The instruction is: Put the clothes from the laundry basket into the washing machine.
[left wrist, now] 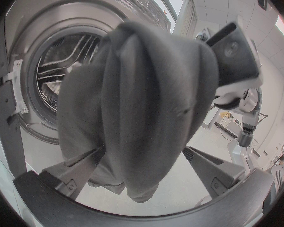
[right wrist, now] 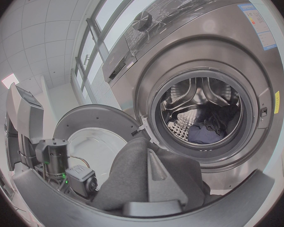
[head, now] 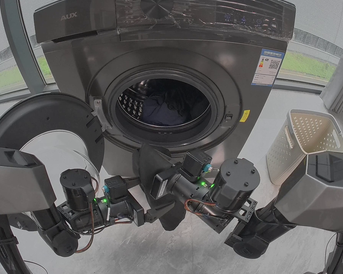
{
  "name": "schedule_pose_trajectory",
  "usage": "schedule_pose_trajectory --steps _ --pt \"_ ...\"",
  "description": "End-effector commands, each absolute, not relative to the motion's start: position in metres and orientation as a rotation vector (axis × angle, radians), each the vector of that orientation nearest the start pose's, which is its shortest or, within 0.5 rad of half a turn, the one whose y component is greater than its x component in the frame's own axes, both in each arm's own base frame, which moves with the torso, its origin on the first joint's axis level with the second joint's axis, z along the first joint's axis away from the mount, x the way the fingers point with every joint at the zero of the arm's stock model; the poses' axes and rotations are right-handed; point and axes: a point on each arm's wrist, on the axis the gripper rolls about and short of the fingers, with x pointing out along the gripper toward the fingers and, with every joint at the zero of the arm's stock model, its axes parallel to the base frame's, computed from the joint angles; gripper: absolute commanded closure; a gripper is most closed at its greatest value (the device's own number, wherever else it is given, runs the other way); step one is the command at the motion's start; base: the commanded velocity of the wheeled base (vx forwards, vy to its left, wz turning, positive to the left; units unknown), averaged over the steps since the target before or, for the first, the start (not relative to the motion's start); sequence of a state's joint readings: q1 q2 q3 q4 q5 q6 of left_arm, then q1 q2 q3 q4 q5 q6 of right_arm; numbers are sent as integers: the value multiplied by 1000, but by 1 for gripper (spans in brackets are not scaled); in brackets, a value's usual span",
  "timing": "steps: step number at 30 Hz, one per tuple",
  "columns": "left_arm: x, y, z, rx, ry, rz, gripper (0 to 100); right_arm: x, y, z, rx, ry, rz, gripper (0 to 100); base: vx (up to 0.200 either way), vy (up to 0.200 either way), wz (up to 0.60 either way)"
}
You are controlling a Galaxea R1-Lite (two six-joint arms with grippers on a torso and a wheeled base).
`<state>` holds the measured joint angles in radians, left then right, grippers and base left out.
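The chief risk is a drop. The garment (head: 146,160) hangs in front of the washer (head: 202,54), below the port and not yet inside. Only the right gripper (head: 156,177) has it, clamped on a bunched fold near the top. The left gripper (head: 150,198) has its fingers (left wrist: 80,163) apart, one on either side of the hanging cloth. If the fold slips, or the right claw lets go before the left one closes, the garment likely lands on the floor (head: 186,255).

The second risk is the long tail. If the garment is lifted too low, the tail could snag on the port's lip. It could also trail out of the drum (head: 131,103) and later foul the door (head: 45,122). The left arm sits close beside that open door and could knock it on a wide swing.

The garment is dark grey, soft and thick-looking. It is gathered into several vertical folds and droops in a loose lobe past the left fingers. Dark clothes (head: 164,111) lie in the drum. The basket (head: 305,141) stands on the floor to the washer's right, well apart from the garment.
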<state>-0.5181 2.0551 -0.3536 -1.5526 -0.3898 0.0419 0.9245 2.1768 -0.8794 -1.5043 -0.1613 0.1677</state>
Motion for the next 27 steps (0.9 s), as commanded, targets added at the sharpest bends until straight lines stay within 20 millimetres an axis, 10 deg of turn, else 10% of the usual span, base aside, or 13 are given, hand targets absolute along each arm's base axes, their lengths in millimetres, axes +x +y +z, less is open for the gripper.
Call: schedule_pose_trajectory --steps 1,13,14,27 --pt "252 -159 49 53 187 -924 0 229 309 122 272 -111 791 100 0 0 0" --pt "303 -164 40 26 115 -824 0 224 309 125 285 -113 801 100 0 0 0" --pt "306 -162 40 20 111 -807 100 223 308 129 290 -121 802 100 0 0 0" --pt "316 -142 81 -44 -5 -691 100 218 249 121 255 -11 683 100 0 0 0"
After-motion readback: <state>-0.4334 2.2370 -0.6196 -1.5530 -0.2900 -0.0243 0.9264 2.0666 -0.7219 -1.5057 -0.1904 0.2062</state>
